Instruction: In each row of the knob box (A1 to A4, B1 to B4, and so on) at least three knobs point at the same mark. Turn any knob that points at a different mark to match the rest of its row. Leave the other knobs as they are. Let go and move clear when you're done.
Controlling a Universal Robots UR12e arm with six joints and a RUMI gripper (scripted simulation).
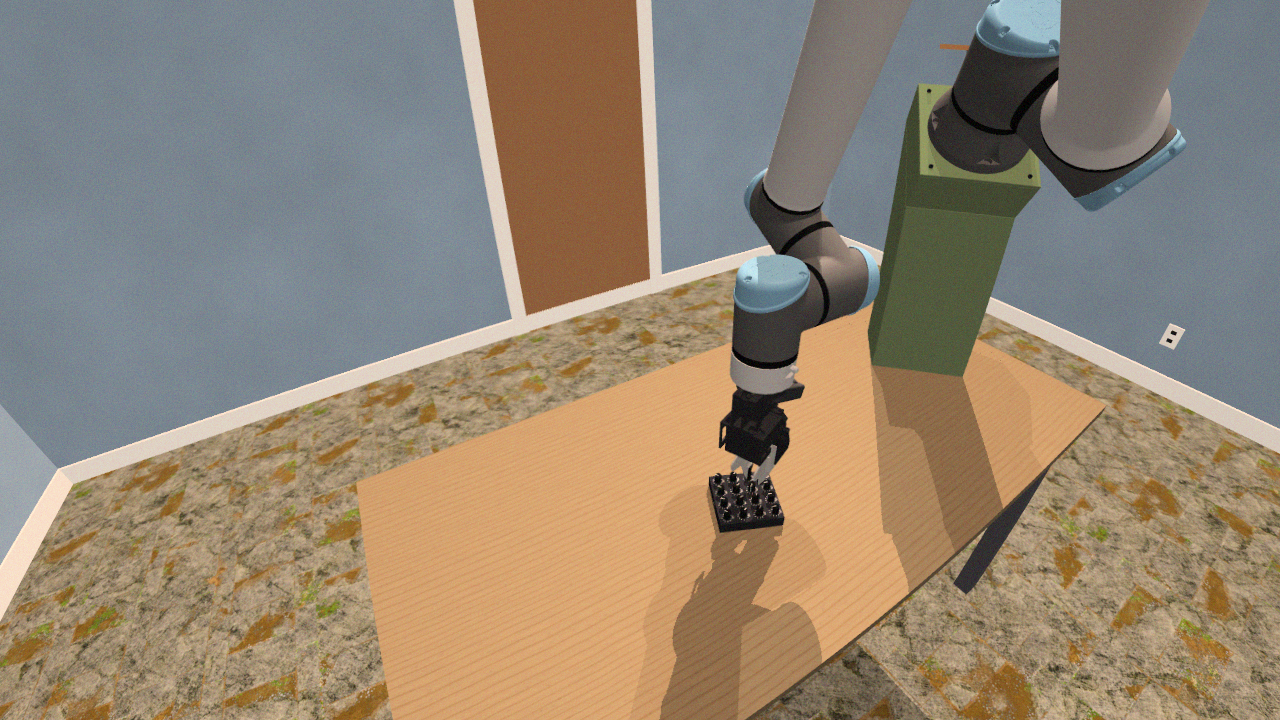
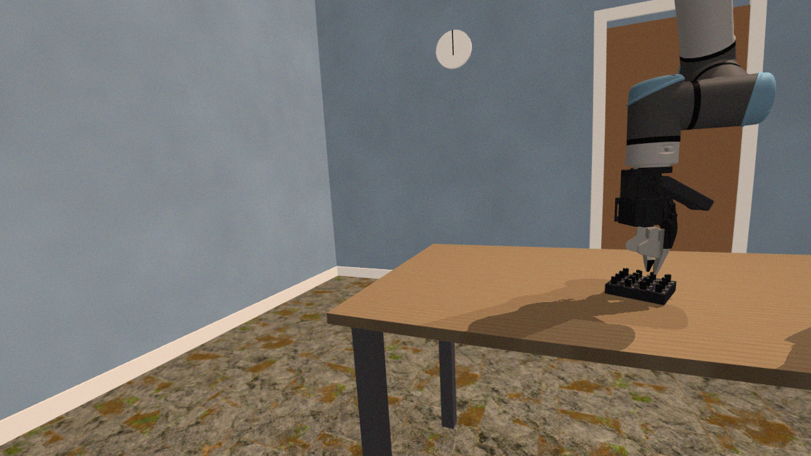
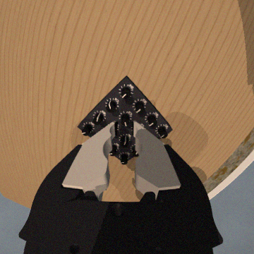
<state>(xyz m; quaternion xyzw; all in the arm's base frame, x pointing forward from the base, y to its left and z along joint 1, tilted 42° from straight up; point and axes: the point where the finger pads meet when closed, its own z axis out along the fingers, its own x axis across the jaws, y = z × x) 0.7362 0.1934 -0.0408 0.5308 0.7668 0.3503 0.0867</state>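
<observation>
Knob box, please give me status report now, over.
Gripper low at knob box, grip unclear. Box flat on table. Fingers block wrist view of some knobs.
</observation>
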